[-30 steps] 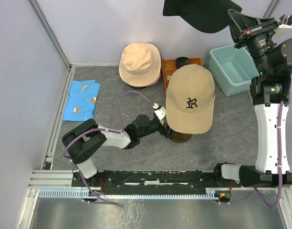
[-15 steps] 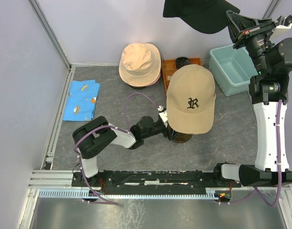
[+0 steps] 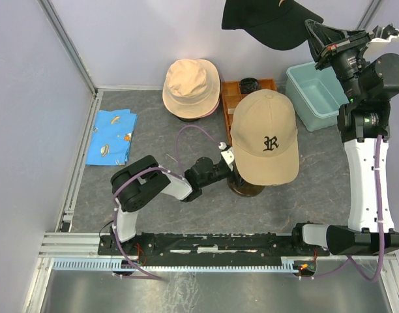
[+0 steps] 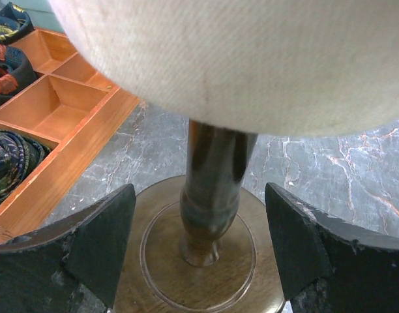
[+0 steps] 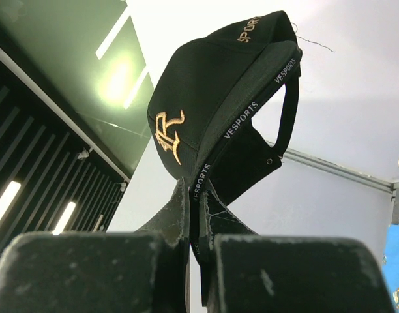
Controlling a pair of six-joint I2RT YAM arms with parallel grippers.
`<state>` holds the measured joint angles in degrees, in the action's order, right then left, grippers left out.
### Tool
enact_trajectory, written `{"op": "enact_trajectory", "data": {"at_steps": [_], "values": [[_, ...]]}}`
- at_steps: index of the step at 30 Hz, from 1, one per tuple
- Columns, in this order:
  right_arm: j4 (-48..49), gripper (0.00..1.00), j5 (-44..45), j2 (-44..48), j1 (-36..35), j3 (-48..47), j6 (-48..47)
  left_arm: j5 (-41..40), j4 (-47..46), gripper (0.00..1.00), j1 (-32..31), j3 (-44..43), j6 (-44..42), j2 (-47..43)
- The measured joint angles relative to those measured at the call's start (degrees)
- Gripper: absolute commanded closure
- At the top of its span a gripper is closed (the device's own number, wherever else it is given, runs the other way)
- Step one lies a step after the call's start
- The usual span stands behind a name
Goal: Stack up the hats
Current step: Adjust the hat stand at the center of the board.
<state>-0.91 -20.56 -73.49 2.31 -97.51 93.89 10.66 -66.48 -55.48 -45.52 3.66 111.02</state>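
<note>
Looking at your right end effector (image 3: 319, 40), you have it raised high at the back right, its fingers pressed together on the rim band of the black cap (image 5: 212, 98). The cap hangs in the air above the teal tub (image 3: 292, 91), well clear of the tabletop (image 3: 317, 169).

Your left end effector (image 4: 199, 225) sits low with its fingers (image 4: 98, 231) spread wide, one on each side of the brown stand (image 4: 209, 169). Neither finger touches the post. The stand carries the tan cap (image 3: 268, 137) with its black emblem.

The beige hat (image 3: 190, 81) lies at the back, with a pink brim (image 3: 216, 104) showing under its edge, just beside the orange tray (image 4: 49, 111). A blue cloth (image 3: 111, 135) lies flat at the left.
</note>
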Motion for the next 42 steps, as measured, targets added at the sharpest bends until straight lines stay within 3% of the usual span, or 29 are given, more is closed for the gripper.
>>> {"op": "enact_trajectory", "data": {"at_steps": [3,8,16,20,27,35,42], "values": [[-0.02,1.0,-0.04,0.11,0.0,0.9,-0.02,-0.02,-1.66,0.22,0.0,-0.46,0.09,1.75],[-0.13,1.0,-0.2,0.37,0.0,1.66,-0.02,0.07,-2.82,0.56,0.0,-1.64,1.31,4.17],[-0.04,1.0,-0.24,0.76,0.0,1.66,-0.02,0.0,-4.02,0.92,-0.26,-3.02,2.08,5.7],[-0.02,1.0,-0.26,0.85,0.0,1.77,-0.04,-0.61,-4.09,0.97,-0.28,-2.95,2.1,5.73],[0.07,1.0,-0.24,1.05,0.0,2.56,-0.04,-8.72,-6.69,0.97,-0.85,3.04,2.08,2.47],[0.52,1.0,-0.24,1.05,0.0,3.58,-0.02,-21.33,-6.27,0.97,-0.98,10.62,1.95,-3.91],[1.33,1.0,-0.24,1.11,0.0,4.13,0.04,-36.17,-4.09,0.97,-1.7,12.26,1.27,-6.64]]}}
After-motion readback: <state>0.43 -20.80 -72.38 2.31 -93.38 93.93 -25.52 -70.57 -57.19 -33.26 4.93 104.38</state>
